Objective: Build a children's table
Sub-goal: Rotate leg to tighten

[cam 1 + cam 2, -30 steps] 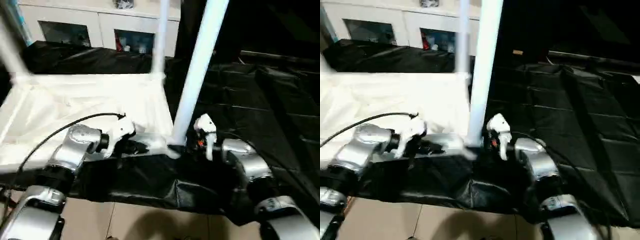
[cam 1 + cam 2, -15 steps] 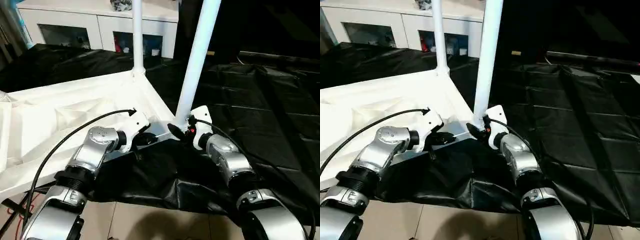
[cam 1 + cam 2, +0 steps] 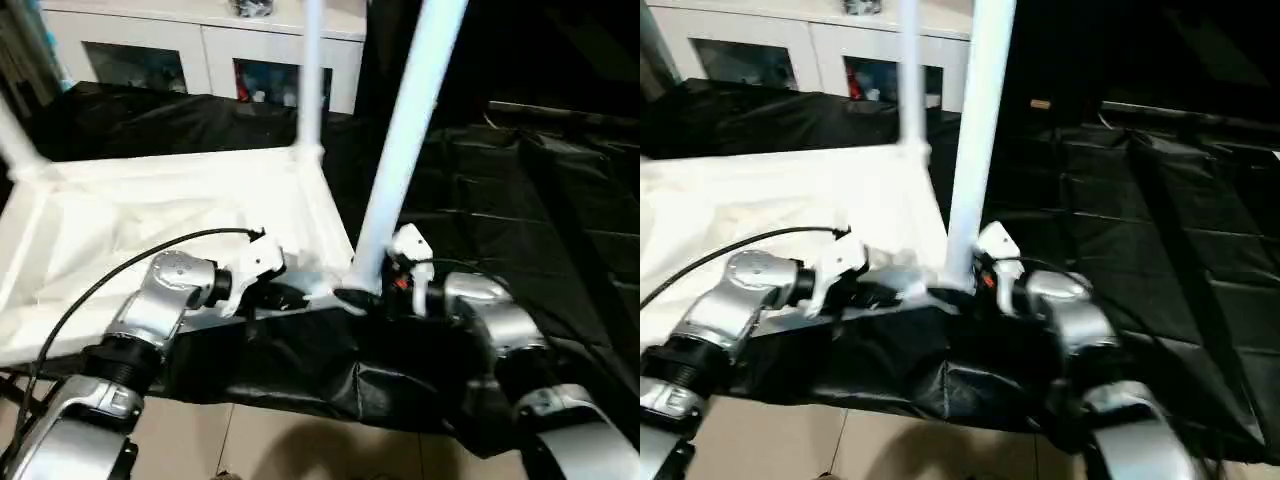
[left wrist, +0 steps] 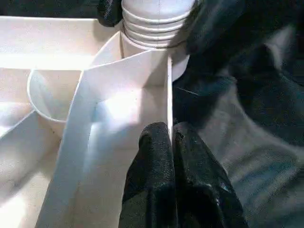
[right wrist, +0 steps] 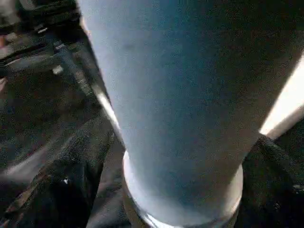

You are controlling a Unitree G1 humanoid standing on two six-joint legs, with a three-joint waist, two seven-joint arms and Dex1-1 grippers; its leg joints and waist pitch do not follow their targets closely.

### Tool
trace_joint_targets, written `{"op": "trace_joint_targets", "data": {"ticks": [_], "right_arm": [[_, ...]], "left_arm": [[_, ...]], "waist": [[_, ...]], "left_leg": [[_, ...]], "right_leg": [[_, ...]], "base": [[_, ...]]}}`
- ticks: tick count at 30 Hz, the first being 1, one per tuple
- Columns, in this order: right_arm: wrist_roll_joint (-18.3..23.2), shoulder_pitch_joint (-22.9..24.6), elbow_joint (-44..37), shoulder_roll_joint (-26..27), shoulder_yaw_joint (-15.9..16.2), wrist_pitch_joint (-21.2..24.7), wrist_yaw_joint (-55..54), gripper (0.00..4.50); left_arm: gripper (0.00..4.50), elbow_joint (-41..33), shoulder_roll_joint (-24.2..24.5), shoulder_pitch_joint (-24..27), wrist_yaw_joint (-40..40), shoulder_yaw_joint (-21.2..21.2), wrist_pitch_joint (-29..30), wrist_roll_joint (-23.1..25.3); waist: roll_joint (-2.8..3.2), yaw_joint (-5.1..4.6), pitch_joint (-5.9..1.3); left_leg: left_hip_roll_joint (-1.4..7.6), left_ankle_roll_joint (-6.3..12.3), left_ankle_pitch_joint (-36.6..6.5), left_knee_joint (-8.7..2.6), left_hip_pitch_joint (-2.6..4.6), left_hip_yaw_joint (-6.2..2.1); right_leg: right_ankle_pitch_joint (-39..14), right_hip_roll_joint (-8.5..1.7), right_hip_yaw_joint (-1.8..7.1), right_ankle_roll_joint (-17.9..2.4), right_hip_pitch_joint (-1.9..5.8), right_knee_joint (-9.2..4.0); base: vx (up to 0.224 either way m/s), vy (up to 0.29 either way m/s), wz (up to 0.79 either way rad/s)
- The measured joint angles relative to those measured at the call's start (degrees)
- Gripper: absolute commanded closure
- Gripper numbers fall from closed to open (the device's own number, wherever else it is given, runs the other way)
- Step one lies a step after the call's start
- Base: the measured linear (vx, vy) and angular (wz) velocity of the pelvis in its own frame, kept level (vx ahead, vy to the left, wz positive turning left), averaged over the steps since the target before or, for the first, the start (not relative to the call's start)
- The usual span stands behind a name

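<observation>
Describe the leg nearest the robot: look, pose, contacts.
The nearest leg is a long, round, smooth white plastic tube that rises past the head view's top edge, leaning slightly. Its ribbed lower end sits in the near corner socket of the upturned tabletop, which lies on black sheeting. The right gripper is at its base. The left gripper pinches the tabletop's thin rim beside that socket. Two more legs stand at the far corners.
</observation>
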Motion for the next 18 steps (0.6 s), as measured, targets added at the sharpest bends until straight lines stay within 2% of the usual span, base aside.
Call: {"op": "trace_joint_targets", "data": {"ticks": [1, 3, 6, 7, 15, 18], "right_arm": [[0.0, 0.0, -0.08, -0.32, 0.16, 0.43, 0.96, 0.93], [0.0, 0.01, -0.33, -0.48, 0.33, 0.65, 1.69, 1.3], [0.0, 0.12, -0.85, -0.67, 0.48, 1.17, 1.92, 1.39], [0.04, 0.18, -1.06, -0.69, 0.51, 1.5, 2.09, 1.61], [0.02, 0.89, -2.09, -0.25, 0.18, 2.25, 1.49, 1.76], [-0.03, 1.06, -0.7, 2.02, -1.94, 1.78, -4.27, 1.78]], "left_arm": [[4.5, 0.6, 0.19, -0.16, -0.71, -0.17, -0.7, 0.01], [4.5, 1.24, 0.45, -0.46, -1.41, -0.39, -1.12, -0.09], [4.5, 1.55, 0.69, -0.6, -2.28, -0.48, -1.47, -0.36], [4.5, 1.62, 0.74, -0.63, -2.52, -0.48, -1.49, -0.37], [4.5, 2.93, 0.14, -1.15, -2.94, -0.37, -2.35, -0.43], [4.5, 3.23, -0.63, -1.14, 0.72, 0.31, -1.37, -0.11]], "waist": [[-0.01, 0.13, -0.01], [-0.03, 0.17, 0.01], [-0.04, 0.2, 0.01], [-0.04, 0.2, 0.01], [-0.04, 0.24, 0.0], [-0.1, 0.0, -0.03]], "left_leg": [[0.0, 0.0, 0.0, 0.0, 0.04, 0.02], [0.01, -0.01, 0.0, 0.03, 0.05, 0.02], [0.0, -0.01, 0.0, 0.03, 0.03, 0.02], [0.0, -0.01, 0.0, 0.03, 0.03, 0.02], [0.01, -0.01, 0.0, 0.03, 0.06, 0.02], [0.0, -0.03, 0.01, 0.04, 0.2, 0.01]], "right_leg": [[0.0, 0.0, 0.01, 0.0, 0.03, 0.0], [0.0, 0.0, 0.02, 0.01, 0.04, 0.0], [-0.01, -0.01, 0.02, 0.01, 0.04, 0.0], [-0.01, -0.01, 0.02, 0.01, 0.04, 0.0], [-0.01, -0.01, 0.02, 0.01, 0.06, 0.01], [-0.15, -0.01, 0.03, 0.25, 0.16, 0.02]], "base": [[0.0, 0.0, 0.0], [0.0, 0.0, 0.0], [0.0, 0.0, 0.0], [0.0, 0.0, 0.0], [0.0, 0.0, 0.0], [0.0, 0.0, 0.0]]}}
